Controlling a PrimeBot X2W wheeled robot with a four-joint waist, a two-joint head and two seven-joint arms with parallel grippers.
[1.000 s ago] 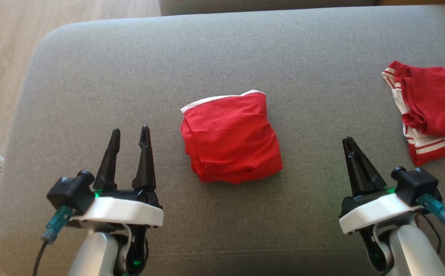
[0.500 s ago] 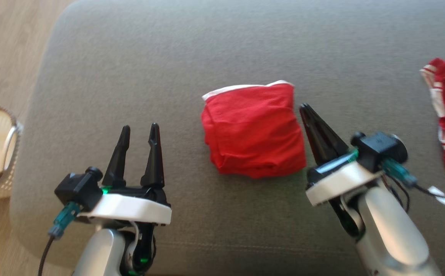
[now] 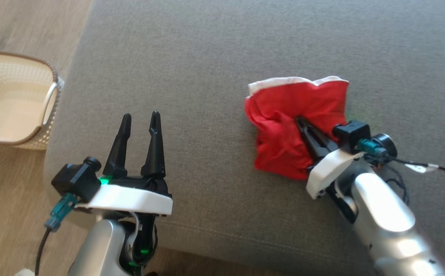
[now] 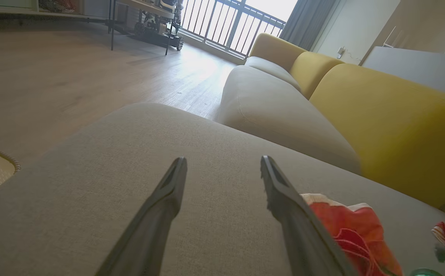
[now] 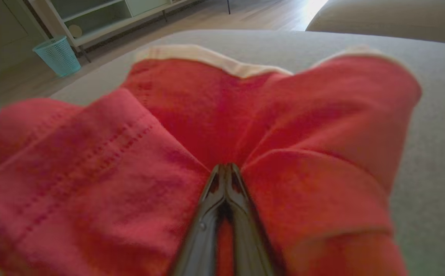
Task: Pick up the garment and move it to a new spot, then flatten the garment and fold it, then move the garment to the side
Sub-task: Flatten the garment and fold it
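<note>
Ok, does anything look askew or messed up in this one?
The red garment on the grey cushion is rumpled: its cloth puckers around the right gripper, whose shut fingers press into its middle, and its white edge runs wavy. Nothing looks spilled or damaged.

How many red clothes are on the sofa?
2. The folded garment lies on the sofa, with the shut right claw pressed into it. A second garment peeks in at the left wrist view's right edge. More may be hidden.
</note>
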